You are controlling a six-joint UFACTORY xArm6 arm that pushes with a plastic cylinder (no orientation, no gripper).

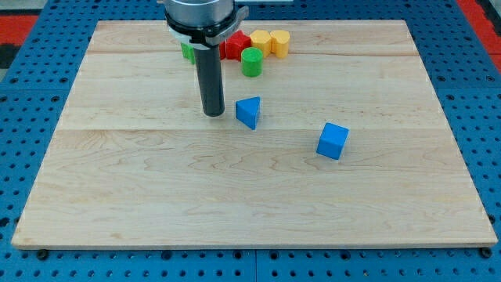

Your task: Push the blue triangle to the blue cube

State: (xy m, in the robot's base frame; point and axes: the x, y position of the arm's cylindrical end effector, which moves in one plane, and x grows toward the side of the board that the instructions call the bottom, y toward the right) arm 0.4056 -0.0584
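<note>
The arm carries no grasping tool, so there is no open or closed state to tell; it ends in a straight dark rod coming down from a grey housing at the view's top. The rod's lower end, the tip (213,114), rests on the wooden worktop (156,196), just beside the blue triangle (248,112) on that block's left in the view. A narrow strip of wood shows between the tip and the triangle, so the two look close but apart, though contact cannot be ruled out with certainty.

The blue triangle stands a little above the middle of the worktop. The blue cube (333,141) lies to the view's right of it and somewhat lower, well apart from it, with bare wood between them. The tip, the triangle and the cube fall roughly along one line sloping down toward the view's right.

Near the view's top edge of the worktop a cluster of other blocks sits close together: a green cylinder (251,62) in front, a red block (235,45) behind it whose shape is hard to make out, and two yellow blocks (270,42) at the right end of the cluster. Another green block (188,52) is mostly hidden behind the rod, its shape unclear.

Around the worktop lies a blue perforated surface (39,78)
</note>
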